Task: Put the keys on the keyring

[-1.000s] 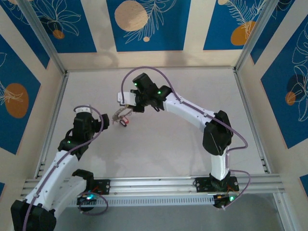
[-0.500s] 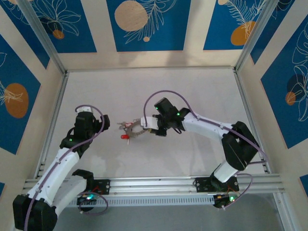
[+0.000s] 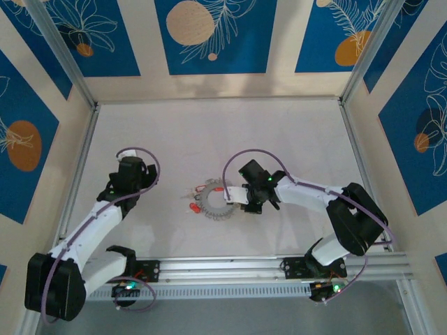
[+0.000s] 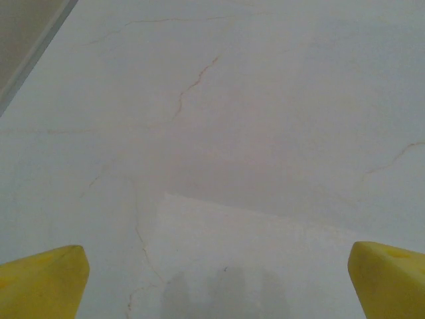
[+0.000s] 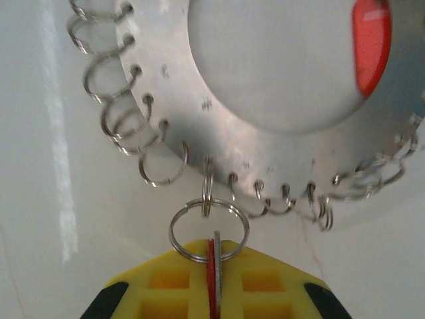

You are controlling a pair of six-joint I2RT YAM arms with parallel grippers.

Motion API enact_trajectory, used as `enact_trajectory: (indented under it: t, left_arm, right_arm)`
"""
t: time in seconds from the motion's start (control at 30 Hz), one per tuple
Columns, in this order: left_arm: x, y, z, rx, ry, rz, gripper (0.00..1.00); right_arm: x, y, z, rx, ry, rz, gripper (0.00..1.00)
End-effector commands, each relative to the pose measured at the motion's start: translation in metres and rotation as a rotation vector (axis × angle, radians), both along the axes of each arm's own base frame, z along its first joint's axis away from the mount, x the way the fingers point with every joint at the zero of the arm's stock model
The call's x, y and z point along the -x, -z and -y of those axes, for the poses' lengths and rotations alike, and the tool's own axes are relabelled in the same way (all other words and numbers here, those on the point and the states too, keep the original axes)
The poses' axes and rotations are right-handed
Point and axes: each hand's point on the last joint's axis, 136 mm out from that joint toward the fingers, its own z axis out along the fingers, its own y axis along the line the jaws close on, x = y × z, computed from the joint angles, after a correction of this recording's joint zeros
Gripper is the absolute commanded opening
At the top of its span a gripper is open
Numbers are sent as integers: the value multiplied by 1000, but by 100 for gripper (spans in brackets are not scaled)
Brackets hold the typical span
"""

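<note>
**Right hand grips a key at the ring's rim**

The ring (image 3: 218,203) lies flat on the counter (image 3: 279,139) near its middle, with red keys (image 3: 195,208) just beside its left edge. The right hand (image 3: 235,198) is clamped on one key (image 5: 213,256), seen edge-on, whose small loop (image 5: 208,229) is linked to the ring's rim. The left hand (image 4: 216,282) hovers over bare counter well to the left, fingers (image 4: 43,282) wide apart.

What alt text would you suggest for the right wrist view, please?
The right gripper is shut on a red key, with a small split ring above it hooked to the rim of the grey keyring. Wire loops fringe that rim, and another red key head shows at its hole.
</note>
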Motion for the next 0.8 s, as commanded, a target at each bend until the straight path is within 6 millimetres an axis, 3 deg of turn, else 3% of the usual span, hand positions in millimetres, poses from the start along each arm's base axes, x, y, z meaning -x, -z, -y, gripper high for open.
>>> enact_trajectory:
  t: [0.0,0.2,0.43,0.57,0.7,0.73,0.77]
  left_arm:
    - [-10,-14,-5,-50,-10,52,100]
    - [-14,-17,-10,-109,-7,79,100]
    - [-20,-20,2,-160,116,119,100]
    - [-22,-19,19,-168,240,152,100]
    - [-23,-18,18,-197,252,144,100]
    - [-24,-18,18,-204,258,143,100]
    - [-24,-18,18,-213,264,146,100]
  right_arm:
    - [14,21,34,154,28,-56,14]
    - [24,35,56,268,56,-120,17]
    - [24,24,54,211,83,-128,18]
    - [22,4,45,112,81,-90,32]
    - [16,-28,30,-67,79,6,40]
    - [12,-38,26,-124,86,40,44]
    - [6,-49,23,-176,100,86,62]
